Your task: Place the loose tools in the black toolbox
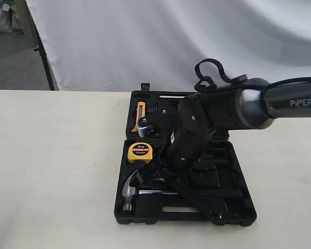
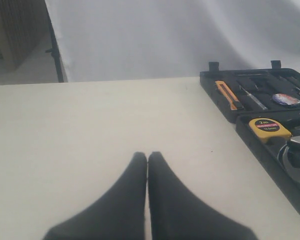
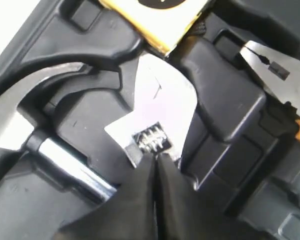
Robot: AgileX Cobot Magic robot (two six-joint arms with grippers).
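Observation:
The black toolbox (image 1: 237,218) lies open on the table, both halves flat. In its near half the claw hammer (image 1: 129,190) rests in its recess, steel head to the left. The adjustable wrench (image 3: 160,107) lies slanted across the hammer's handle, silver jaws toward the yellow tape measure (image 3: 155,22). My right gripper (image 3: 155,156) is shut, with its tips at the wrench's thumbscrew and its fingers covering the handle. In the exterior view the right arm hides this gripper and part of the wrench. A small dark glossy roll (image 2: 286,99) sits in the far half. My left gripper (image 2: 148,155) is shut and empty over bare table.
The yellow tape measure (image 1: 140,152) sits in the near half, and an orange utility knife (image 1: 140,115) in the far half. Orange-handled pliers (image 3: 275,75) lie near the wrench. A white backdrop hangs behind the table (image 1: 52,171). A dark stand (image 1: 44,57) rises at the back left.

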